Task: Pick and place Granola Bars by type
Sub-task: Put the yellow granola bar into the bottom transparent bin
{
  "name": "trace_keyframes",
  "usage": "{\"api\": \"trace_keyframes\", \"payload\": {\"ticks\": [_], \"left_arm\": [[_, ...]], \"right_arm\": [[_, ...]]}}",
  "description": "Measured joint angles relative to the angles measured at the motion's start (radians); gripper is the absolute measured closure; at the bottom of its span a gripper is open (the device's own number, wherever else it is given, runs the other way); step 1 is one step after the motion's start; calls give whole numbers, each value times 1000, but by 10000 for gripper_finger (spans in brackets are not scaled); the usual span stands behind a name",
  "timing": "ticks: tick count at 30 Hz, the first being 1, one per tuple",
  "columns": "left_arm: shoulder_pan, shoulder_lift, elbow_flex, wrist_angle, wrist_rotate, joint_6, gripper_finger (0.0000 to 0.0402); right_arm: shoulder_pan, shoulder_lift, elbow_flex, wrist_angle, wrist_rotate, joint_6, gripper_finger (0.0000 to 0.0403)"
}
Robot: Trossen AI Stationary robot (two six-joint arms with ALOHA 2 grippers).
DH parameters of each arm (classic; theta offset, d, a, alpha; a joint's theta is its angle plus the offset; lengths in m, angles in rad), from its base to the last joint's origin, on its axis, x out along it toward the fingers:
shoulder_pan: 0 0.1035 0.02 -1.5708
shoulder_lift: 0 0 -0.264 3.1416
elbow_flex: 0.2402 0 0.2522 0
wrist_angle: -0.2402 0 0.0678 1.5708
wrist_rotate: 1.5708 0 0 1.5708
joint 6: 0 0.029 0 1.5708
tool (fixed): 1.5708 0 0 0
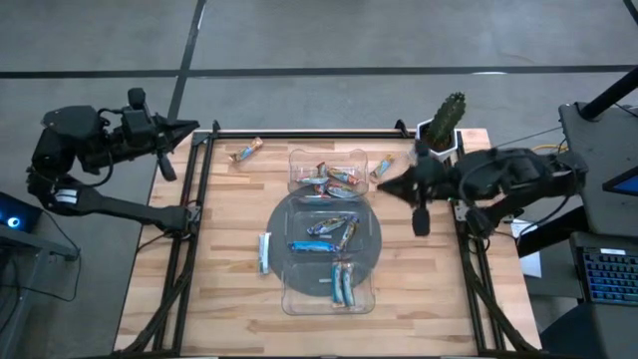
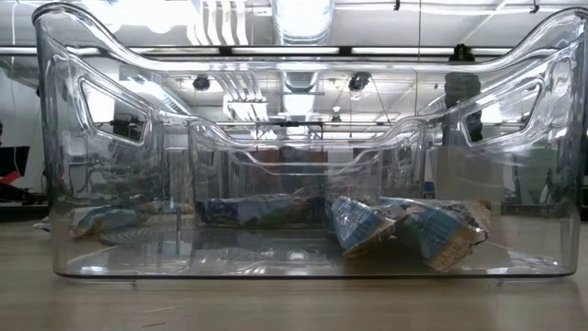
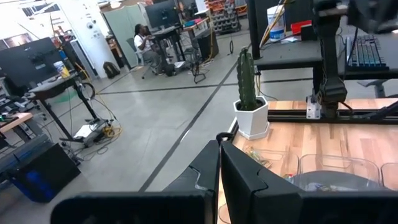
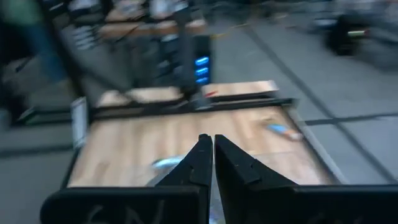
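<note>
Wooden table (image 1: 229, 289) with black frame rails along both long sides. Three clear plastic rectangular bins sit in a row mid-table, the middle one over a flat round grey disc. Potted cactus (image 1: 446, 120) in a white pot at the far right corner, just beside the rail. Keyboard (image 1: 608, 274) on a side desk off the table's right edge. Person seated at a desk (image 3: 142, 42) far back in the room.
</note>
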Motion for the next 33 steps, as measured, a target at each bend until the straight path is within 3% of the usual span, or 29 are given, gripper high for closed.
{"api": "trace_keyframes", "payload": {"ticks": [4, 7, 11, 16, 22, 28, 33], "left_arm": [[0, 5, 0, 0, 44, 0, 402], [0, 7, 0, 2, 61, -3, 402], [0, 7, 0, 3, 68, -75, 402], [0, 26, 36, -52, 96, -124, 402], [3, 96, 174, -175, 102, -156, 402], [19, 200, 345, -279, -39, -236, 402], [44, 263, 409, -326, -53, -221, 402]], "right_arm": [[-10, -34, -3, -9, 169, 61, 394], [-42, -54, -3, -31, 202, 132, 395], [-101, -74, -3, -104, 206, 236, 395], [-136, -77, -3, -157, 205, 252, 395], [-140, -77, -4, -162, 185, 228, 395], [-140, -77, -4, -161, 182, 227, 395], [-140, -76, -4, -161, 181, 224, 394]]}}
